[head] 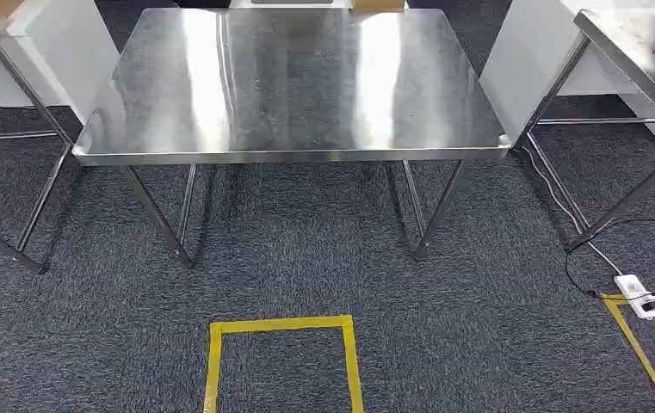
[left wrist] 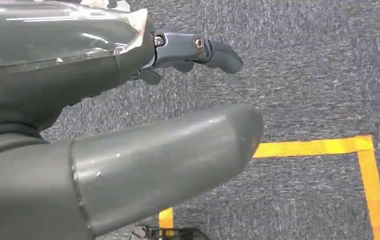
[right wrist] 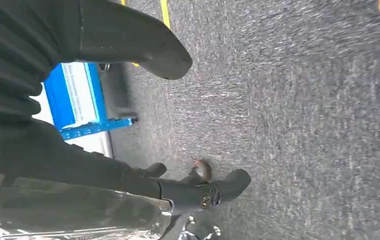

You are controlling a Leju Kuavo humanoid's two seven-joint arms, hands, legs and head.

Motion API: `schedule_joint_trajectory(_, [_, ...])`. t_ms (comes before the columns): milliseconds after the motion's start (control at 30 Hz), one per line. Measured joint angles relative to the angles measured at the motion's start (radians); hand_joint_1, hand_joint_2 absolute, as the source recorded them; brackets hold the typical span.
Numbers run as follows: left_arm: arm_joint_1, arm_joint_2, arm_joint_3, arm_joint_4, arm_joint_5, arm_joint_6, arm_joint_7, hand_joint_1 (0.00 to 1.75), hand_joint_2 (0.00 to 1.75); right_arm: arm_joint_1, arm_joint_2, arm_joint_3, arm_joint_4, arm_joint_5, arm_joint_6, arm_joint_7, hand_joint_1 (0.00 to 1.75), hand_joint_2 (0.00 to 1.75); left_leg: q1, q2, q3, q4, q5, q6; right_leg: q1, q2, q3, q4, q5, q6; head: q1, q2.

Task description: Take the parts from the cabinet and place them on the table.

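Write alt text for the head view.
A bare stainless steel table stands ahead on dark grey carpet, with a yellow tape square marked before it. A white power strip lies at right.

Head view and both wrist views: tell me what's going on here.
Nothing is being handled yet. The steel table stands bare ahead of the robot, beyond a yellow tape square on the carpet. Both arms hang toward the floor: the left hand and right hand hold nothing, fingers apart. No parts are on the table so far.

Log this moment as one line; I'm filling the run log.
table: bare steel | left hand: empty, over carpet | right hand: empty, over carpet | parts: unseen
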Motion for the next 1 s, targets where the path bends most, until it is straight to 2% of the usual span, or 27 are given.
schedule_joint_trajectory(33, [0.0, -0.002, 0.0, 0.0, 0.0, 0.0, 0.0, 0.0, 0.0, 0.0, -0.001, 0.0, 0.0, 0.0, 0.0, 0.0, 0.0, 1.75, -0.001, -0.001, -0.001, 0.001, 0.001, -0.001, 0.001, 0.0, 0.033, -0.053, 0.023, 0.008, 0.001, 0.0])
schedule_joint_trajectory(100, [0.0, -0.004, 0.0, 0.0, 0.0, 0.0, 0.0, 0.0, 0.0, -0.002, -0.002, 0.0, 0.0, 0.0, 0.0, 0.0, 0.0, 1.75, -0.002, -0.001, -0.001, 0.006, 0.002, -0.004, 0.001, 0.0, 0.143, -0.245, 0.088, 0.019, 0.002, 0.0])
schedule_joint_trajectory(133, [-0.001, -0.004, 0.0, 0.0, 0.0, -0.002, 0.0, 0.0, 0.0, -0.004, -0.001, 0.0, 0.0, 0.0, 0.0, -0.001, 0.0, 1.75, -0.005, 0.0, -0.003, 0.009, 0.002, -0.007, 0.002, 0.0, 0.175, -0.319, 0.094, 0.011, 0.004, 0.0])
schedule_joint_trajectory(167, [-0.001, -0.004, 0.0, 0.0, 0.0, -0.005, -0.001, 0.0, 0.0, -0.005, -0.001, 0.0, 0.0, -0.002, 0.0, -0.004, 0.0, 1.75, -0.012, 0.0, -0.005, 0.013, -0.001, -0.014, 0.012, 0.001, 0.171, -0.322, 0.103, 0.002, 0.003, 0.0])
schedule_joint_trajectory(267, [-0.001, -0.003, 0.0, 0.0, -0.001, -0.008, -0.005, 0.0, 0.0, -0.003, -0.001, 0.0, 0.0, -0.003, 0.0, -0.004, 0.0, 1.75, -0.01, -0.001, -0.006, 0.012, 0.005, -0.026, 0.015, 0.001, 0.168, -0.319, 0.108, -0.008, 0.002, 0.0])
schedule_joint_trajectory(300, [-0.001, 0.0, 0.0, 0.0, -0.001, -0.008, -0.006, 0.0, 0.0, -0.003, 0.002, 0.0, 0.0, -0.003, 0.0, -0.005, 0.0, 1.75, -0.007, -0.002, -0.012, 0.017, 0.005, -0.031, -0.008, 0.0, 0.171, -0.324, 0.115, -0.019, 0.003, 0.0])
schedule_joint_trajectory(333, [0.0, 0.0, 0.0, 0.0, -0.002, -0.009, -0.006, 0.0, 0.0, -0.005, 0.002, 0.0, 0.0, -0.005, 0.0, -0.005, 0.0, 1.75, -0.003, -0.004, -0.022, 0.042, -0.024, -0.04, -0.006, -0.001, 0.174, -0.325, 0.119, -0.025, 0.002, 0.0])
schedule_joint_trajectory(367, [-0.001, 0.0, 0.0, 0.0, -0.005, -0.009, -0.007, 0.0, 0.0, -0.006, 0.002, 0.0, 0.0, -0.006, 0.0, -0.005, 0.0, 1.75, 0.001, -0.004, -0.045, 0.095, -0.069, -0.045, -0.006, -0.002, 0.17, -0.324, 0.124, -0.037, -0.005, 0.0])
schedule_joint_trajectory(433, [0.0, 0.0, 0.0, 0.0, -0.005, -0.01, -0.008, 0.0, 0.0, -0.005, 0.002, 0.0, 0.0, -0.006, 0.0, -0.007, 0.0, 1.75, 0.008, -0.005, -0.115, 0.265, -0.157, -0.059, -0.004, -0.003, 0.162, -0.323, 0.127, -0.04, -0.006, 0.0])
schedule_joint_trajectory(467, [0.001, 0.0, 0.0, 0.0, -0.005, -0.01, -0.008, 0.0, 0.0, -0.003, 0.002, 0.0, 0.0, -0.006, 0.0, -0.007, 0.0, 1.75, 0.011, -0.004, -0.14, 0.327, -0.177, -0.064, -0.004, -0.003, 0.16, -0.323, 0.128, -0.039, -0.007, 0.0])
schedule_joint_trajectory(500, [0.002, 0.0, 0.0, 0.0, -0.005, -0.01, -0.008, 0.0, 0.0, -0.002, 0.002, 0.0, 0.0, -0.006, 0.0, -0.007, 0.0, 1.75, 0.014, -0.004, -0.146, 0.344, -0.176, -0.066, -0.004, -0.004, 0.159, -0.322, 0.129, -0.038, -0.007, 0.0])
schedule_joint_trajectory(533, [0.002, 0.001, 0.0, 0.0, -0.005, -0.01, -0.008, 0.0, 0.0, 0.0, 0.003, 0.0, 0.0, -0.006, 0.0, -0.007, 0.0, 1.75, 0.018, -0.004, -0.128, 0.315, -0.149, -0.067, -0.005, -0.003, 0.16, -0.322, 0.129, -0.037, -0.007, 0.0])
schedule_joint_trajectory(600, [0.001, 0.004, 0.0, 0.0, -0.006, -0.01, -0.008, 0.0, 0.0, -0.001, 0.005, 0.0, 0.0, -0.006, 0.0, -0.007, 0.0, 1.75, 0.023, -0.004, -0.038, 0.147, -0.061, -0.065, -0.006, -0.002, 0.162, -0.319, 0.128, -0.037, -0.007, 0.0])
schedule_joint_trajectory(633, [0.0, 0.005, 0.0, 0.0, -0.006, -0.01, -0.008, 0.0, 0.0, -0.002, 0.005, 0.0, 0.0, -0.006, 0.0, -0.008, 0.0, 1.75, 0.023, -0.004, 0.012, 0.054, -0.028, -0.06, -0.005, -0.001, 0.162, -0.317, 0.128, -0.036, -0.008, 0.0])
schedule_joint_trajectory(667, [-0.001, 0.005, 0.0, 0.0, -0.006, -0.01, -0.008, 0.0, 0.0, -0.002, 0.006, 0.0, 0.0, -0.006, 0.0, -0.008, 0.0, 1.75, 0.018, -0.004, 0.025, 0.025, -0.035, -0.057, 0.006, -0.001, 0.159, -0.311, 0.126, -0.03, -0.009, 0.0])
schedule_joint_trajectory(733, [-0.002, 0.005, 0.0, 0.0, -0.007, -0.011, -0.008, 0.0, 0.0, -0.004, 0.006, 0.0, 0.0, -0.006, 0.0, -0.008, 0.0, 1.75, 0.013, -0.005, 0.014, 0.025, -0.035, -0.05, 0.006, -0.001, 0.147, -0.312, 0.131, -0.013, -0.006, 0.0])
schedule_joint_trajectory(767, [-0.001, 0.006, 0.0, 0.0, -0.008, -0.013, -0.008, 0.0, 0.0, -0.004, 0.007, 0.0, 0.0, -0.007, 0.0, -0.008, 0.0, 1.75, 0.008, -0.005, 0.011, 0.025, -0.032, -0.041, 0.005, -0.001, 0.145, -0.316, 0.136, -0.003, -0.006, 0.0])
schedule_joint_trajectory(800, [-0.001, 0.006, 0.0, 0.0, -0.009, -0.015, -0.008, 0.0, 0.0, -0.004, 0.007, 0.0, 0.0, -0.008, -0.001, -0.009, 0.0, 1.75, 0.009, -0.005, 0.012, 0.013, -0.024, -0.029, 0.01, -0.001, 0.143, -0.317, 0.137, 0.005, -0.006, 0.0])
schedule_joint_trajectory(833, [-0.002, 0.004, 0.0, 0.0, -0.012, -0.015, -0.008, 0.0, 0.0, -0.004, 0.006, 0.0, 0.0, -0.009, -0.001, -0.009, 0.0, 1.75, 0.014, -0.002, 0.014, 0.004, -0.015, -0.019, 0.006, -0.001, 0.136, -0.299, 0.125, 0.007, -0.006, 0.0])
schedule_joint_trajectory(867, [-0.003, 0.003, 0.0, 0.0, -0.014, -0.016, -0.008, 0.0, 0.0, -0.004, 0.005, 0.0, 0.0, -0.009, -0.002, -0.009, 0.0, 1.75, 0.012, -0.002, 0.012, 0.001, -0.011, -0.011, 0.005, -0.001, 0.114, -0.259, 0.095, -0.001, -0.006, 0.0])
schedule_joint_trajectory(900, [-0.004, 0.004, 0.0, 0.0, -0.017, -0.017, -0.006, 0.0, 0.0, -0.004, 0.006, 0.0, 0.0, -0.012, -0.002, -0.01, 0.0, 1.75, 0.011, -0.001, 0.008, 0.001, -0.009, -0.008, 0.004, -0.001, 0.078, -0.181, 0.053, -0.01, -0.001, 0.0])
schedule_joint_trajectory(933, [-0.004, 0.004, 0.0, 0.0, -0.02, -0.017, -0.004, 0.0, 0.0, -0.004, 0.006, 0.0, 0.0, -0.014, -0.002, -0.01, 0.0, 1.75, 0.009, 0.0, 0.004, 0.001, -0.007, -0.005, 0.002, -0.001, 0.042, -0.101, 0.019, -0.014, 0.0, 0.0])
schedule_joint_trajectory(967, [-0.005, 0.004, 0.0, 0.0, -0.021, -0.017, -0.002, 0.0, 0.0, -0.003, 0.006, 0.0, 0.0, -0.017, -0.002, -0.01, 0.0, 1.75, 0.007, 0.001, -0.001, 0.002, -0.004, -0.002, 0.001, -0.001, 0.005, -0.015, -0.012, -0.013, 0.0, 0.0])
schedule_joint_trajectory(1000, [-0.005, 0.003, 0.0, 0.0, -0.022, -0.018, 0.002, 0.0, 0.0, -0.001, 0.005, -0.001, 0.0, -0.018, -0.002, -0.011, 0.0, 1.75, 0.006, 0.001, -0.004, 0.003, -0.002, -0.003, 0.001, -0.001, -0.006, 0.016, -0.016, -0.007, 0.002, 0.0])
